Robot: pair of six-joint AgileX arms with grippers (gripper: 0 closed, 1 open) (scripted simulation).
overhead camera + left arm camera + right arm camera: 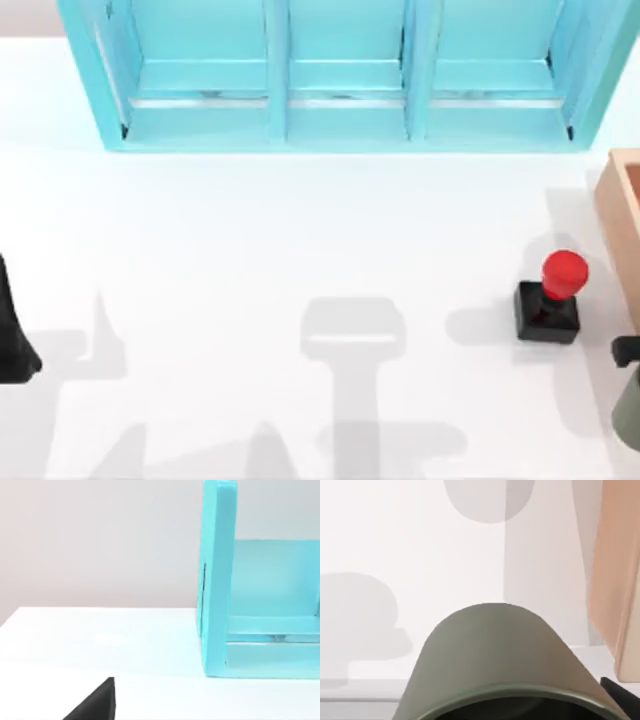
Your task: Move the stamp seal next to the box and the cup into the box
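At the far left edge of the white worktop (250, 230), the left tool (15, 335) of the AgileX pair appears as a dark shape partly out of the top view; whether its fingers are apart or together cannot be told. From the left wrist camera a black corner of that arm sits low in view, with the worktop stretching ahead to the end wall of the turquoise shelf unit (218, 580).

That shelf unit (345, 75) runs along the back of the worktop, its three open bays facing the camera above. Grey shadows of the arms fall across the bare middle of the surface.

Toward the right side stands the stamp seal (552, 297), upright, its glossy red knob above the black square base. It rests on the worktop just beside the light tan box (622, 215), a narrow strip of surface between them. The box is cut off by the top view's right edge, with one corner and a raised wall in sight.

At the lower right corner of the top view, the olive-green cup (630, 410) hangs at the edge, below the box wall, with a dark piece of the right tool (626, 350) beside it. The right wrist camera shows the cup (500, 655) close up, raised over the worktop, the box wall (615, 580) near it; a black sliver of a finger (622, 695) lies against the cup's rim, though the tool's grip cannot be told for certain.
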